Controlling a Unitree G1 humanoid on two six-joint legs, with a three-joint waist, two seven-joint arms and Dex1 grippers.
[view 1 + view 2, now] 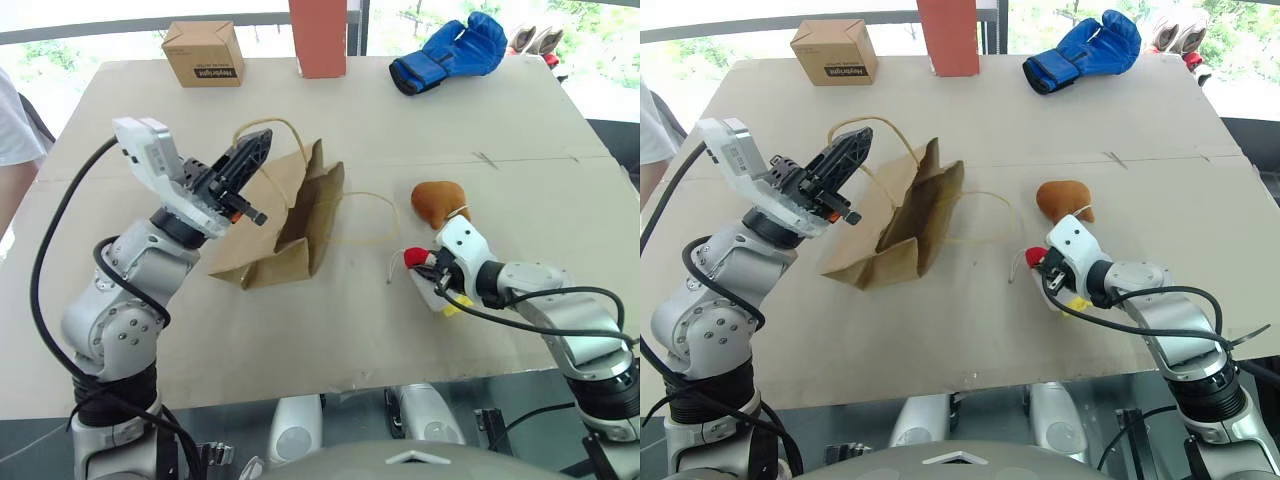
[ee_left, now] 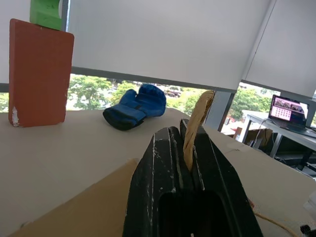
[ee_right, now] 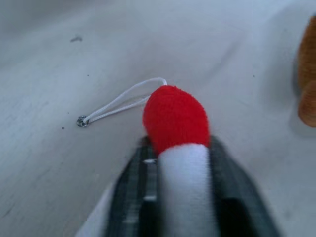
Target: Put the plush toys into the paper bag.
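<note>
Two toys still lying outside the bag (image 1: 285, 235). Bag: brown, creased, lying slumped beneath the left gripper (image 1: 243, 168), which is pinching one cord handle (image 2: 196, 123) and holding the mouth up. Brown toy (image 1: 438, 203): lumpy, sitting just beyond the right gripper (image 3: 177, 148). White toy (image 3: 181, 192): oblong, red-ended, with a thin loop, lying clamped in the right gripper. Step in hand: gripping the white toy. Next move, likely: lifting and carrying it across to the bag's mouth.
</note>
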